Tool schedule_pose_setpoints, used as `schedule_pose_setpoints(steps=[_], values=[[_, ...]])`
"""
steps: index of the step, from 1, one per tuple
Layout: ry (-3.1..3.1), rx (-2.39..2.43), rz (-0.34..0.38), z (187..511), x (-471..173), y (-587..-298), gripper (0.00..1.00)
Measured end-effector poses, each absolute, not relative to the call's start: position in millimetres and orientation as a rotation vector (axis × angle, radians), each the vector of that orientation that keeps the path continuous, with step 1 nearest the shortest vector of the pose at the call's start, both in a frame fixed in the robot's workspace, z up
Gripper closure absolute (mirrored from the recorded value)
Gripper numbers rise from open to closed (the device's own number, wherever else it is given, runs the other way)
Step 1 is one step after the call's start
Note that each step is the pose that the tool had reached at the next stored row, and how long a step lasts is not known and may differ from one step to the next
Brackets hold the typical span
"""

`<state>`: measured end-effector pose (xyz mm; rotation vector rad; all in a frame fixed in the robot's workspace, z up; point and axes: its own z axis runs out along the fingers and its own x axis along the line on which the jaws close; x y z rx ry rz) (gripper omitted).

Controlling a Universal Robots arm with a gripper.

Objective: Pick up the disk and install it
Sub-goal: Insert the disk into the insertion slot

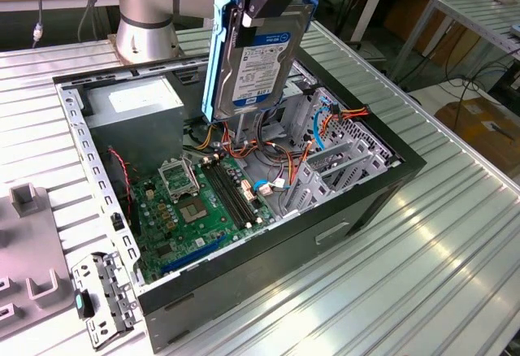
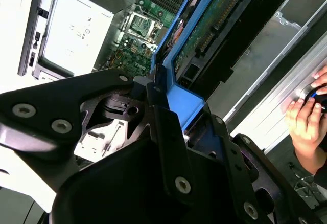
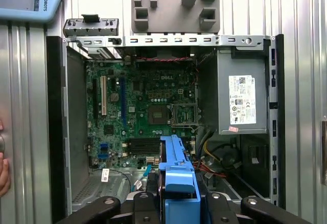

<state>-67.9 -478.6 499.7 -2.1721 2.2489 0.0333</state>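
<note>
While the tool (image 1: 258, 0) is clamped on the upper end of the disk (image 1: 262, 57), its black fingers (image 1: 248, 6) pressing against the disk's broad faces, the disk hangs clear of everything else. It stands on edge, nearly upright and slightly tilted, with its white label and blue band turned to the exterior view.

Directly under the tool lies the open computer case (image 1: 361, 201), on its side on the ribbed metal worktop (image 1: 431, 275). The disk's lower edge hovers over the tangle of coloured cables inside, touching nothing that can be seen. Below the tool and a little to one side is the green motherboard (image 1: 203, 206), and farther off, against the case's wall, the grey power-supply box (image 3: 242, 98) with its white sticker.

In the second wrist view the disk's green circuit underside (image 2: 217, 22) runs away from the tool between blue rails. Outside the case, well apart from the tool, a bare-metal cage (image 1: 101, 303) lies on the worktop. A person's hand (image 2: 306, 119) rests beyond the case's edge.
</note>
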Motion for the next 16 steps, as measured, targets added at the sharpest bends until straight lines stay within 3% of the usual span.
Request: schedule_pose_setpoints(steps=[9, 16], values=[[2.249, -2.172, 0.033, 500, -68, -480, 0.63], [2.249, -2.172, 0.033, 500, -68, -505, 0.63]])
